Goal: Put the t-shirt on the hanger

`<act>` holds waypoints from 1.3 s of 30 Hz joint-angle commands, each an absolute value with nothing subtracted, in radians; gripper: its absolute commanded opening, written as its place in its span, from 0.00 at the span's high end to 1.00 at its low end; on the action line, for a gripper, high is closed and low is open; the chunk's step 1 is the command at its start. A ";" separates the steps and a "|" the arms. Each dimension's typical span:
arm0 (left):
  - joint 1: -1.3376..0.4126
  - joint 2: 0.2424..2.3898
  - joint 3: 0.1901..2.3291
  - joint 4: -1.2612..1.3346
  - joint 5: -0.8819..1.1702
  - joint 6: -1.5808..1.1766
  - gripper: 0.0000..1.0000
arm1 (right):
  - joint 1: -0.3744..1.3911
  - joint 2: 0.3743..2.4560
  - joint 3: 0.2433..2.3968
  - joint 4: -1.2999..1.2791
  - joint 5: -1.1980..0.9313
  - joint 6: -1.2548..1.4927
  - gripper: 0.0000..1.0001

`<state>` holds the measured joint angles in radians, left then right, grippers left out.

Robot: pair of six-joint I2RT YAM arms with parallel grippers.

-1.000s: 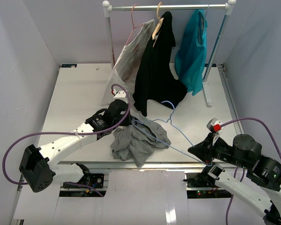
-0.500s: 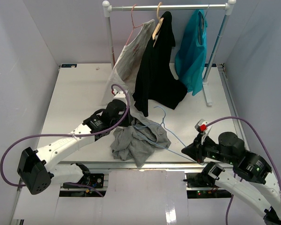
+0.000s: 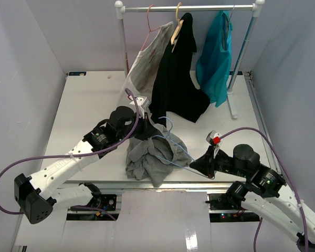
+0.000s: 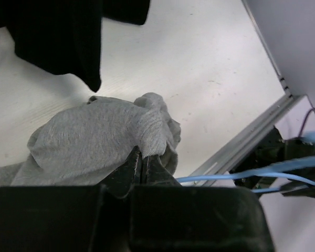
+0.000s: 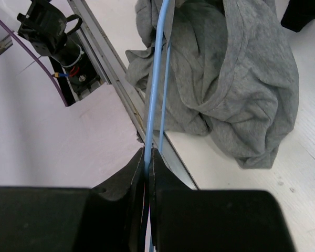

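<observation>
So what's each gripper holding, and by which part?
Left gripper pinches a fold of the grey cotton t-shirt; right gripper clamps a corner of the light-blue wire hanger.

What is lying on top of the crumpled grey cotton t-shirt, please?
The thin light-blue wire hanger crosses over the t-shirt, with one end pinched in the shut right end effector. Whether part of the wire runs under a fold cannot be told.
</observation>
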<state>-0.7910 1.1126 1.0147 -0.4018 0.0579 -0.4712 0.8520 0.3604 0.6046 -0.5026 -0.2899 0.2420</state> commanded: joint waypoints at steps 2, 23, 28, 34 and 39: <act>-0.785 1.037 1.089 -0.363 0.237 -0.453 1.00 | 0.853 0.408 0.536 -0.172 -0.340 0.312 0.92; -0.785 1.030 1.301 -0.679 0.149 -0.372 0.37 | 0.854 0.380 0.276 0.539 -0.384 0.430 0.92; -0.785 1.015 1.363 -0.796 0.001 -0.276 0.37 | 0.854 0.293 0.261 0.532 -0.389 0.427 0.92; -0.785 0.938 1.350 -0.776 0.044 0.065 0.39 | 0.853 0.209 0.253 0.449 -0.398 0.426 0.92; -0.785 0.915 1.445 -0.780 0.139 0.159 0.36 | 0.854 0.195 0.248 0.383 -0.434 0.418 0.92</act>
<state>-0.7876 0.9397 1.3422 -0.7739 0.0581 -0.0042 0.8513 0.2152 0.2487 0.3704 -0.3708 0.4372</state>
